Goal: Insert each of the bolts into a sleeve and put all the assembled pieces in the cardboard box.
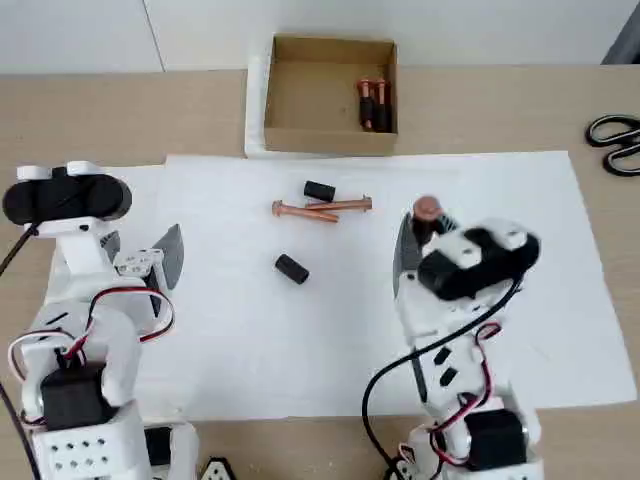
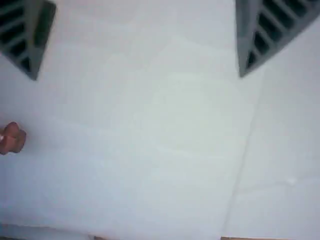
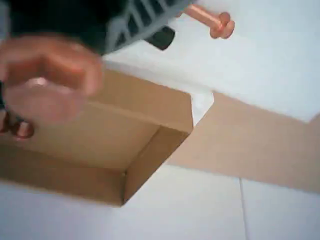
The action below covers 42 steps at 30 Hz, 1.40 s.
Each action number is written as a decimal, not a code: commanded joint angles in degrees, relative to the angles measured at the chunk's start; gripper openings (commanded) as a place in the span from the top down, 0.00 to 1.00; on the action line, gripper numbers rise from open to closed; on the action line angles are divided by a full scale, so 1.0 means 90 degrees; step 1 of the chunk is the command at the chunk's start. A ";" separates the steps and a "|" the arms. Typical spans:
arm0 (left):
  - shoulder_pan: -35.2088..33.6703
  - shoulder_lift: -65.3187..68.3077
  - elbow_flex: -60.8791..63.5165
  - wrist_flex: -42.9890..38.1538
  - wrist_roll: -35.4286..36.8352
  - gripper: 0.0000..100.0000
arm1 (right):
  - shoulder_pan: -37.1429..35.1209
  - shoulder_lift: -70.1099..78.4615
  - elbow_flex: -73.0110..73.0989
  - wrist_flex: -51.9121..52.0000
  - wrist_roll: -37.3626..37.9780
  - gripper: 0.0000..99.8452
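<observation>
**A:** What has the right gripper [image 1: 418,232] got?

**B:** It's clamped on a copper-coloured metal bolt [image 1: 427,209], head up, above the white paper sheet [image 1: 250,340]. Something black under the head may be a sleeve; I can't be sure.

**A:** And the left gripper [image 2: 137,74]?

**B:** Spread wide, holding nothing, over bare paper.

**A:** Farther out?

**B:** Two loose copper bolts [image 1: 320,208] lie touching, between two short black cylindrical sleeves [image 1: 319,190] [image 1: 291,268]. Two assembled pieces [image 1: 372,104] lie in the brown cardboard box [image 1: 330,143].

**A:** Handling?

**B:** I'd judge the bolts stiff, smooth and apt to roll, so pinch across mid-shank. The sleeves look light; grip their sides, leaving the bore free.
</observation>
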 commanded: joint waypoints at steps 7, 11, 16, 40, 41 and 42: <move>-0.0029 -0.0078 0.0005 0.0078 -0.0049 0.76 | 0.0024 0.5299 -0.4034 -0.1802 0.0059 1.00; -0.0029 -0.0078 0.0005 0.0254 -0.0049 0.76 | 0.0024 0.7429 -0.5558 -0.2437 0.0059 1.00; -0.0029 -0.0078 0.0122 0.0234 -0.0068 0.76 | -0.0024 0.9880 -0.7619 -0.2818 0.0059 1.00; -0.0020 -0.0078 0.0278 0.0215 -0.0059 0.76 | -0.0220 1.6562 -1.3470 -0.2779 0.0068 0.99; -0.0020 -0.0078 0.0278 0.0215 -0.0059 0.76 | -0.0210 1.6630 -1.3480 -0.2779 0.0078 0.99; -0.0020 -0.0068 0.0278 0.0215 -0.0059 0.76 | -0.0200 1.6679 -1.3490 -0.2779 0.0078 0.99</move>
